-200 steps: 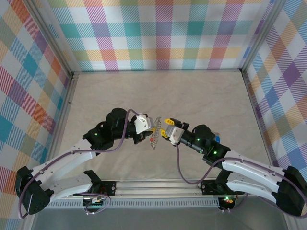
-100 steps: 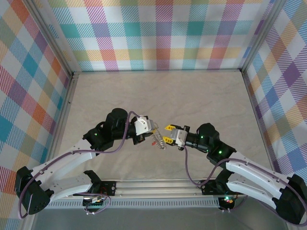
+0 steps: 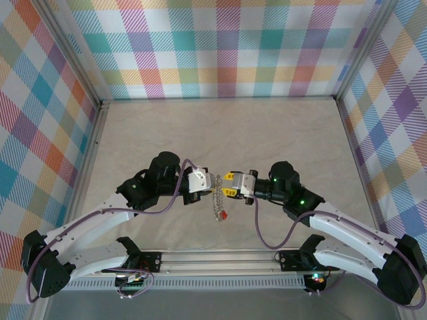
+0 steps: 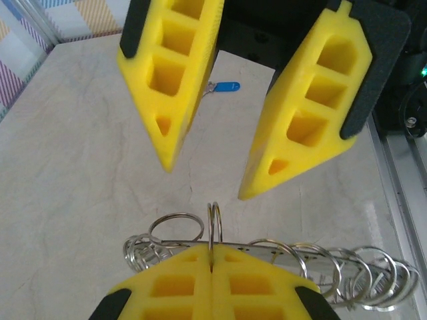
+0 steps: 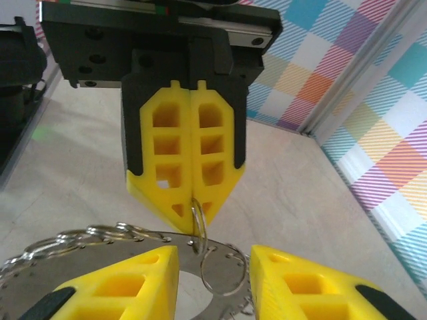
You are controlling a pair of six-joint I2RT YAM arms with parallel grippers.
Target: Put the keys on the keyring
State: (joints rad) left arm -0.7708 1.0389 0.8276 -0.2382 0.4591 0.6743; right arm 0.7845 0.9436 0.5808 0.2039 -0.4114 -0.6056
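Observation:
My left gripper (image 4: 212,252) is shut on the keyring (image 4: 213,228), a thin silvery loop standing edge-on between its yellow fingertips. From that loop hangs the bunch of keys (image 3: 217,197), silver metal pieces with small rings, ending in a red piece (image 3: 225,215). In the top view the left gripper (image 3: 208,181) and right gripper (image 3: 227,185) face each other across the bunch. My right gripper (image 5: 213,259) is open, its yellow fingers (image 5: 127,287) on either side of the flat metal and a small ring (image 5: 223,273). The left gripper (image 5: 194,203) pinches the keyring (image 5: 199,223) just above them.
A blue tag (image 4: 225,87) lies on the beige table (image 3: 220,127) beyond the right gripper (image 4: 205,179). Checked walls (image 3: 220,40) and aluminium posts close in three sides. A rail (image 3: 220,257) runs along the near edge between the arm bases.
The right gripper dipped toward the bunch, then came back level with the left gripper, its jaws narrower. The bunch swung sideways and now hangs straight, red piece lowest.

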